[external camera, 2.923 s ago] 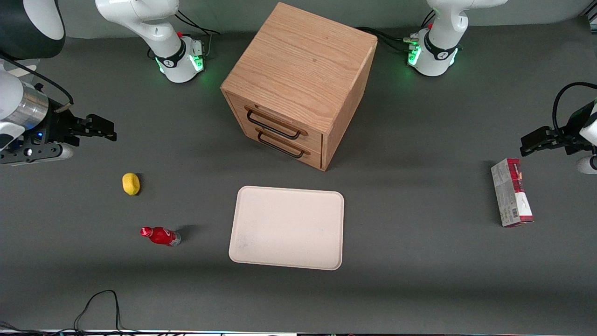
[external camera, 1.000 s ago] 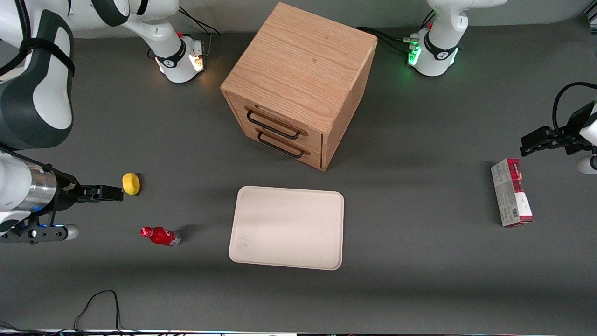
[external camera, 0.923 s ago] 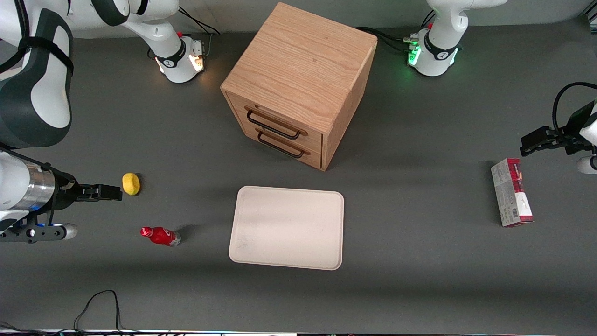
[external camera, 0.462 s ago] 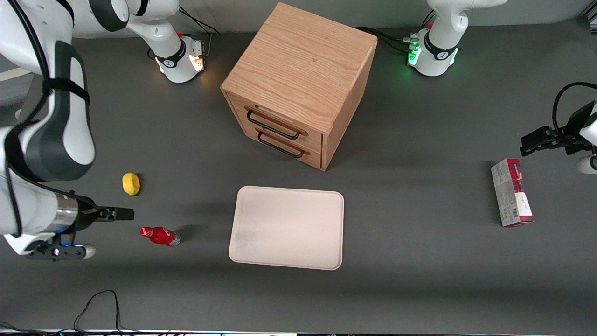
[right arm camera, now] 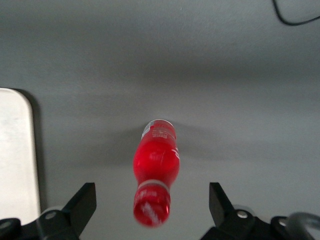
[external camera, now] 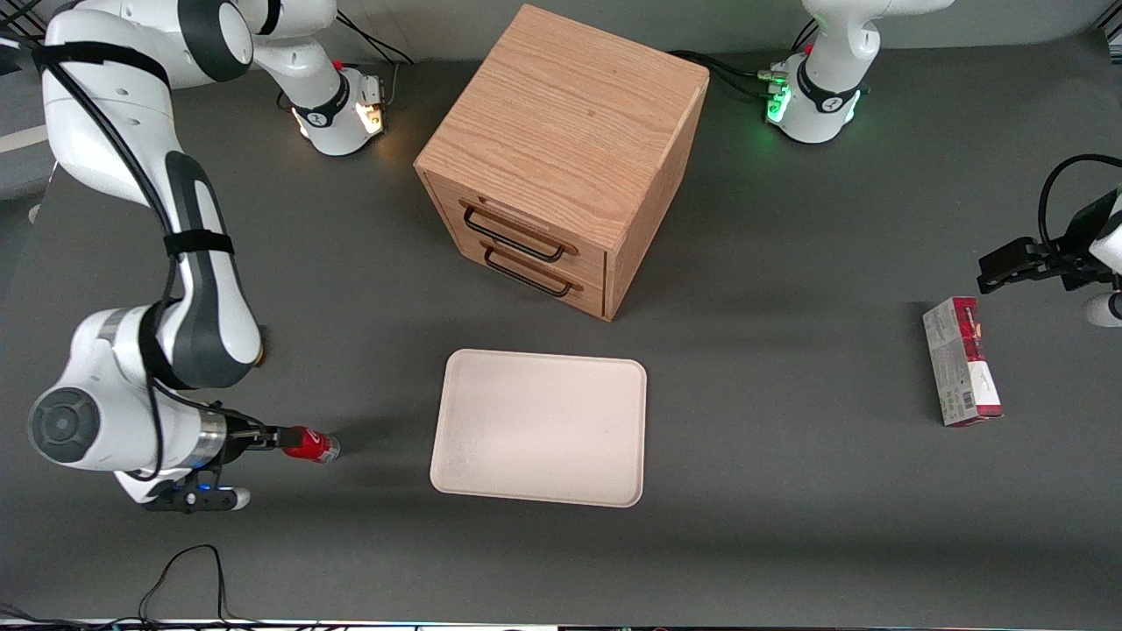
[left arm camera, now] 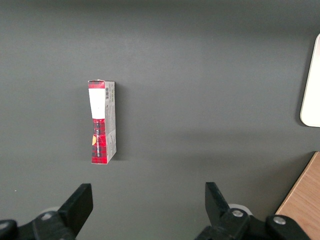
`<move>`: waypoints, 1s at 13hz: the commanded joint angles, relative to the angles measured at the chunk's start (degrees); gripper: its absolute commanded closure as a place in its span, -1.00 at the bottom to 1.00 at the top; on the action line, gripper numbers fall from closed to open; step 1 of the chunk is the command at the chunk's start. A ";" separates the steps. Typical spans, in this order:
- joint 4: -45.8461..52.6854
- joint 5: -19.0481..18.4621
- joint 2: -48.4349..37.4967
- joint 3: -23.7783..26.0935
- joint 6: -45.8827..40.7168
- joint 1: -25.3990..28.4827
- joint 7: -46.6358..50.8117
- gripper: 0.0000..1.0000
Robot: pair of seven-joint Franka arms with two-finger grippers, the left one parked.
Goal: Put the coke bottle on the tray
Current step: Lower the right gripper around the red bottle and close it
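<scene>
The coke bottle is small and red with a silvery base. It lies on its side on the grey table, cap toward the working arm's end and base toward the tray. The tray is cream-white, flat and bare. My right gripper is well above the bottle's cap end. In the right wrist view the gripper is open, with its two dark fingers wide apart on either side of the bottle's cap and not touching it. The tray's edge shows there too.
A wooden two-drawer cabinet stands farther from the front camera than the tray. A red-and-grey carton lies toward the parked arm's end, also in the left wrist view. A black cable loops near the table's front edge.
My right gripper has swung from beside the yellow lump toward the front camera and down to well above the bottle's cap. The arm now covers the lump. The bottle has not moved.
</scene>
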 commanded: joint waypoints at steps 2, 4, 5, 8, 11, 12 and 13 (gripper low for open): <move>-3.81 0.23 -2.16 0.04 1.79 0.44 0.59 -1.00; -3.81 0.32 -2.34 0.04 1.62 0.44 0.59 -1.00; -3.81 0.23 -2.43 0.04 1.44 0.44 0.59 -1.00; -3.81 0.23 -2.69 0.04 1.18 0.35 0.59 -1.00; -3.73 0.49 -3.13 -0.05 0.82 0.44 0.94 0.99; -3.72 0.41 -3.30 -0.05 -0.31 0.35 1.55 1.00; -3.64 0.40 -3.31 -0.05 -0.49 0.18 1.30 1.00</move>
